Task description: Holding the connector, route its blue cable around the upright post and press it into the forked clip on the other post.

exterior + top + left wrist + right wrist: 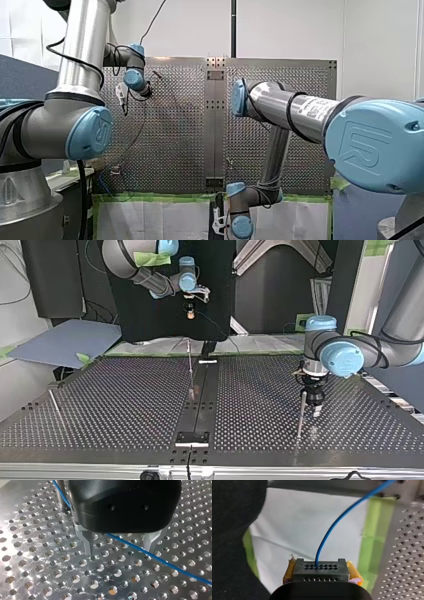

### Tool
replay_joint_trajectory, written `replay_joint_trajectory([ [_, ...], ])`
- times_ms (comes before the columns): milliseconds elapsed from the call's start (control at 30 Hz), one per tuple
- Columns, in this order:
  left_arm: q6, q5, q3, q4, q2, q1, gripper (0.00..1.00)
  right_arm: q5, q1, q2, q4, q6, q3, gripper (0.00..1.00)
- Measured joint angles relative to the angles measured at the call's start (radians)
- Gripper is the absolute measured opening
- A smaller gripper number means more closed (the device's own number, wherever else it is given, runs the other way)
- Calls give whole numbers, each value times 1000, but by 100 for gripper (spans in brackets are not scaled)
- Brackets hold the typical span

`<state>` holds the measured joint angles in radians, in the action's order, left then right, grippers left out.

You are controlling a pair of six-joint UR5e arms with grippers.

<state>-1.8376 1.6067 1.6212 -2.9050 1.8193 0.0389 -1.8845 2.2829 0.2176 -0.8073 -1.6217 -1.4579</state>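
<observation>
Holes cover the metal table (170,130) in the front view, where you see green tape (165,198) along its lower edge, a white sheet (150,220) below that and pale walls around it. In the top view a dark strip (200,395) runs down the table's middle. There the right gripper (190,310) hangs high above the far edge, in front of a black panel (150,315). The left gripper (315,401) stands low over the holes, just beside a thin upright post (300,415). In the left wrist view you find the two metal fingers (88,542) spread wide apart with nothing clamped. The blue cable (160,559) comes from the post behind them, crosses the gap between them and passes close by one tip; you cannot tell whether it touches. In the right wrist view the yellow pads (290,571) are closed on the black connector (322,568), one at each side. The cable rises from the connector's holed face, ahead of the fingers, toward the taped table edge.
</observation>
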Motion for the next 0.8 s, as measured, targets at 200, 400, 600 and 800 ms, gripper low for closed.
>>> replay_joint_trajectory([
  [200, 0, 0, 0, 0, 0, 0, 98, -2, -7, -48, -2, 1, -2, 0],
  [400, 0, 0, 0, 0, 0, 0, 98, -5, -10, -92, -3, 3, -3, 0],
  [600, 0, 0, 1, 1, 0, 0, 98, -11, -14, -81, -28, 2, -30, 0],
  [800, 0, 0, 0, 2, 0, 0, 98, -11, -33, -33, -76, -2, -78, 0],
])
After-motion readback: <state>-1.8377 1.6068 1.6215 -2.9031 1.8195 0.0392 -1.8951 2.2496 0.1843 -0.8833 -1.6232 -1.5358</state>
